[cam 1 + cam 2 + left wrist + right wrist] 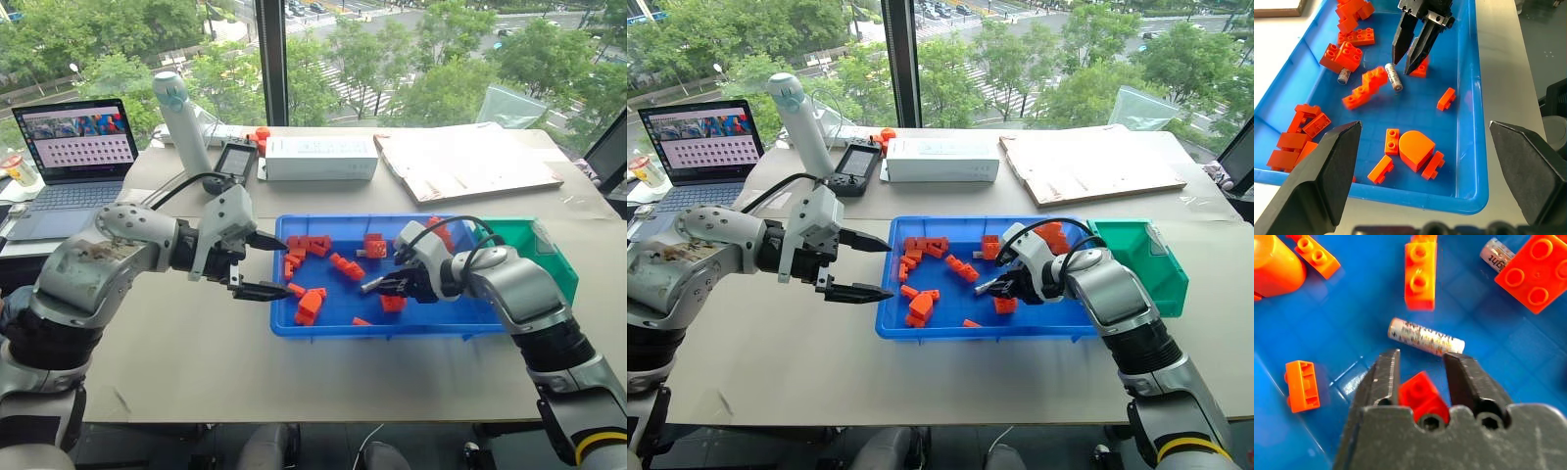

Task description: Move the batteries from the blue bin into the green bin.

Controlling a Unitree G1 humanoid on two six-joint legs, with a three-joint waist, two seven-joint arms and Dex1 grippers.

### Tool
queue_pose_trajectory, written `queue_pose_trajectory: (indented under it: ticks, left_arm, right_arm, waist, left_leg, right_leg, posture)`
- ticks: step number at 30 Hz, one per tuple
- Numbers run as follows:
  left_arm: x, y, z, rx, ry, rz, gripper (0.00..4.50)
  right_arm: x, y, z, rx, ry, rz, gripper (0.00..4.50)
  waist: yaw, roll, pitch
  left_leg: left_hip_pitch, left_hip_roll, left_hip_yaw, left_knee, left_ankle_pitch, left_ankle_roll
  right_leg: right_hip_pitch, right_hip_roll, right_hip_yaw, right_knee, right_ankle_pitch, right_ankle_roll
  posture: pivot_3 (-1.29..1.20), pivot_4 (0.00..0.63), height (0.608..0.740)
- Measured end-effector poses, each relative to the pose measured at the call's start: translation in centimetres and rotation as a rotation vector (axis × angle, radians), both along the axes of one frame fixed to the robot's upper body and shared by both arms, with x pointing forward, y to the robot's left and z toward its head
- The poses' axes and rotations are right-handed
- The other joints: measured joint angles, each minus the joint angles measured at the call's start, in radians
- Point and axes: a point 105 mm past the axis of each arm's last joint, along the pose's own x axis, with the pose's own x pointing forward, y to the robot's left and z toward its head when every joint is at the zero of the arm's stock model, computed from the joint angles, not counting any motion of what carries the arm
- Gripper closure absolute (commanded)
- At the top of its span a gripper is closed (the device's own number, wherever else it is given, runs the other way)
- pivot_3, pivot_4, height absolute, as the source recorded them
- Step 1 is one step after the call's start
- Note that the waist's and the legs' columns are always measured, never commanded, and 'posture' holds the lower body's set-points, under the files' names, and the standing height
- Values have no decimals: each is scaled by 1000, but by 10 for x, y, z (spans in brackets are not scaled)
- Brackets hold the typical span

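The right tool [1409, 58] is inside the blue bin [323, 323], jaws narrowed but with a gap, tips just beside a battery [1426, 336] and holding nothing. The battery lies flat on the bin floor among orange bricks [1347, 55]; a second battery [1344, 76] lies nearby. It looks light, stiff and smooth, likely to roll, so pinch it across its middle. The green bin [1141, 259] stands at the blue bin's right end, open-topped. The left tool [857, 264] hangs wide open at the blue bin's left edge.

Laptop [73, 147], white box [320, 158], cardboard [470, 162] on table [196, 352]; orange bricks [345, 265].
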Motion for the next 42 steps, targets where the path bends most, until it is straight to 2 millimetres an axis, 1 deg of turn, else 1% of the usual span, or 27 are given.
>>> queue_pose_trajectory:
  ticks: [1, 3, 5, 7, 9, 11, 13, 14, 15, 17, 18, 21, 27, 30, 32, 33, 35, 38, 39, 42]
  left_arm:
    - [0, 0, 0, 0, -1, 0, 0]
    - [0, 0, 0, -1, -3, 3, 0]
    - [1, 0, 0, -1, -3, 5, 0]
    - [1, -1, 0, -5, -3, 2, 0]
    - [1, -1, 0, -6, -4, 3, 0]
    - [1, -2, 0, -9, -4, 4, 0]
    - [1, -3, 0, -14, -6, 3, 0]
    - [2, -3, 0, -16, -6, 3, 0]
    - [2, -4, 0, -18, -6, 1, 0]
    - [2, -4, 0, -19, -5, -1, 0]
    - [2, -4, 0, -18, -5, -1, 0]
    - [2, -4, 0, -17, -6, -1, 0]
    - [1, -2, 0, -6, -11, 8, 0]
    - [0, -2, 0, 4, -18, 7, 0]
    - [-3, -2, -1, 13, -23, 5, 0]
    - [-3, -2, -1, 14, -21, 5, 0]
    - [-3, -1, -2, 16, -12, 15, 0]
    - [-4, 1, -2, 18, -16, 31, 0]
    - [-4, 3, -1, 18, -16, 39, 0]
    - [-6, 6, 0, 21, -23, 51, 0]
  right_arm:
    - [-1, -2, 1, -7, -1, 8, 4447]
    - [-1, -8, 5, -22, -7, 17, 4447]
    - [-1, -14, 15, -36, -28, 29, 4447]
    - [1, -19, 28, -45, -66, 39, 4447]
    - [3, -24, 36, -51, -88, 40, 4447]
    - [5, -27, 41, -47, -98, 42, 4447]
    - [4, -25, 42, -36, -103, 55, 4447]
    - [4, -21, 41, -22, -99, 67, 3871]
    - [4, -16, 40, -9, -95, 80, 3657]
    - [2, -7, 34, -11, -85, 116, 2916]
    - [3, -3, 30, -22, -89, 134, 2682]
    - [9, 9, 20, -64, -109, 180, 1626]
    - [18, 10, 13, -163, -112, 241, 1626]
    - [20, 11, -1, -191, -78, 262, 1626]
    - [22, 14, -9, -194, -59, 275, 2133]
    - [23, 16, -12, -188, -57, 280, 2278]
    - [25, 21, -12, -182, -69, 295, 3016]
    - [28, 26, -12, -181, -81, 317, 3968]
    - [28, 26, -13, -183, -82, 326, 4207]
    - [27, 25, -12, -181, -72, 338, 4262]
  waist:
    - [1, 0, 0]
    - [1, 0, 0]
    - [-1, 0, 0]
    - [-2, 0, 0]
    - [-1, 0, 0]
    - [-1, 0, 0]
    - [-1, 0, 0]
    - [-1, 0, 0]
    - [-2, 0, 0]
    - [-2, 0, 0]
    - [-2, 0, 0]
    - [-1, 0, 0]
    - [-1, 0, 0]
    - [-3, 0, 0]
    - [-4, 0, 0]
    - [-4, 0, 0]
    - [-5, 0, 0]
    - [-5, 0, 0]
    - [-5, -1, 0]
    - [-4, -1, 0]
  left_leg:
    - [0, 0, 0, 0, 0, 0]
    - [0, 0, 0, 0, 0, 0]
    - [0, 0, 0, 0, 0, 0]
    - [0, 1, 0, 0, 0, 0]
    - [0, 1, 0, 0, 0, 0]
    - [0, 1, 0, 0, 0, 1]
    - [0, 1, 0, 0, 0, 0]
    - [0, 1, 0, 0, 0, 0]
    - [0, 1, 0, 0, 0, 0]
    - [0, 1, 1, 0, 0, 1]
    - [0, 1, 1, 0, 0, 1]
    - [0, 0, 1, 0, 0, 1]
    - [0, 1, 1, 0, 0, 0]
    - [0, 1, 1, 0, 0, 0]
    - [0, 1, 1, 0, 0, 0]
    - [0, 1, 1, 0, 0, 0]
    - [0, 1, 1, 0, 0, 0]
    - [0, 1, 1, 0, 0, -1]
    - [0, 1, 1, 0, 0, -1]
    - [0, 1, 1, 0, -1, -2]
  right_leg:
    - [0, 0, 0, 0, 0, 0]
    - [0, 0, 0, 0, 0, 0]
    - [0, 0, 0, 0, 0, 0]
    - [-1, 0, 0, 0, 0, 0]
    - [-1, 0, 0, 0, 0, 0]
    - [0, 0, 0, 0, 0, 0]
    - [0, 0, 1, 0, 0, 0]
    - [0, 0, 1, 0, 0, 0]
    - [0, 0, 1, 0, 0, 0]
    - [-1, 0, 1, 0, 0, 0]
    - [-1, 0, 1, 0, 0, 0]
    - [-1, 0, 1, 0, 0, 0]
    - [-1, 0, 1, 0, 0, 0]
    - [-2, 0, 1, 0, 0, 0]
    - [-2, 0, 1, 0, 0, 0]
    - [-2, 0, 1, 0, 0, 0]
    - [-2, 1, 1, 1, 0, 0]
    - [-2, 1, 0, 1, 0, 0]
    - [-2, 1, 0, 1, 0, 0]
    - [-2, 1, 0, 1, 0, 0]
  posture:
    - [0, 150, 740]
    - [0, 150, 740]
    - [0, 150, 740]
    - [0, 150, 740]
    - [0, 150, 740]
    - [0, 150, 740]
    - [0, 150, 740]
    - [0, 150, 740]
    - [0, 150, 740]
    - [0, 150, 740]
    - [0, 150, 740]
    - [0, 150, 740]
    - [0, 150, 740]
    - [0, 150, 740]
    - [0, 150, 740]
    - [0, 150, 740]
    - [0, 150, 740]
    - [0, 150, 740]
    - [0, 150, 740]
    - [0, 150, 740]
